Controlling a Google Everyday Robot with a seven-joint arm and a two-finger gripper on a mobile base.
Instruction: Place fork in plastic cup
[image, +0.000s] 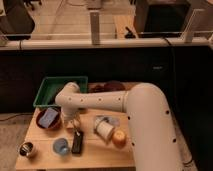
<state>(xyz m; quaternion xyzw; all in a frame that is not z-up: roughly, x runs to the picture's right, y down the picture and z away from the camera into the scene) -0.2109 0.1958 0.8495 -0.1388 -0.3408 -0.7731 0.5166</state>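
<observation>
Gripper low behind the blue cup, fork in sight just beneath!

Near the front edge, the short translucent light-blue plastic cup (61, 146) stands upright between the shiny metal cup (26, 149) at the front-left corner and the black rectangular block (77, 142). Just behind, the white arm's gripper (73, 123) hangs low, and whether the claw is apart or clamped cannot be told. The thin silver metal fork shows just under the claw. The best play is to centre over the cup's mouth and release low, since that light cup could tip.
</observation>
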